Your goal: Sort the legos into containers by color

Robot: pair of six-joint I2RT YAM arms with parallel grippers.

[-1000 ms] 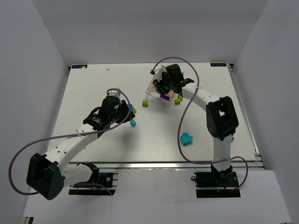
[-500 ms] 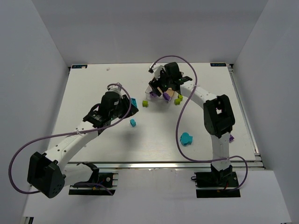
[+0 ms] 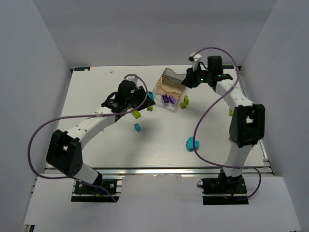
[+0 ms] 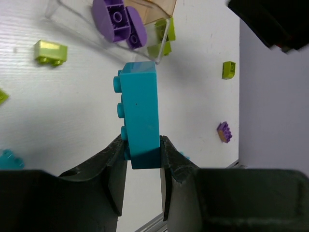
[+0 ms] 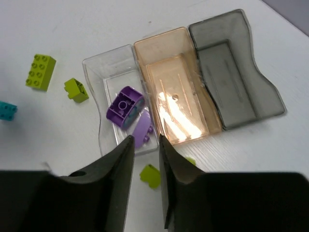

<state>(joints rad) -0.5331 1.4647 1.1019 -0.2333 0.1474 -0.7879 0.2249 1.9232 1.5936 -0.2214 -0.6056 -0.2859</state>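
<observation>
Nearest the arm bases, a chunky cyan lego (image 3: 192, 143) lies on the white table (image 3: 96, 87), well back from both grippers. A smaller cyan lego (image 3: 137, 127) lies just on the near side of the left gripper (image 4: 141, 147).

That gripper's fingers are clamped tight on a cyan brick (image 4: 140, 106). It is held on end, with its studs to the left in the wrist view, and most of its length sticks out past the fingertips. A lime brick (image 4: 50, 52) lies ahead of it to the left, and a small purple lego (image 4: 224, 131) sits off to the right.

Straight ahead of the held brick is the tray (image 5: 263, 92). Its clear end compartment holds two purple bricks (image 5: 126, 108), touching each other.

Farthest back, the right gripper (image 5: 145, 141) hangs above the table, just beside the tray's smoky grey end. Its fingers stand a narrow gap apart with nothing between them. In its wrist view the purple bricks lie just past the fingertips, and a lime piece (image 5: 150, 175) shows through the gap.
</observation>
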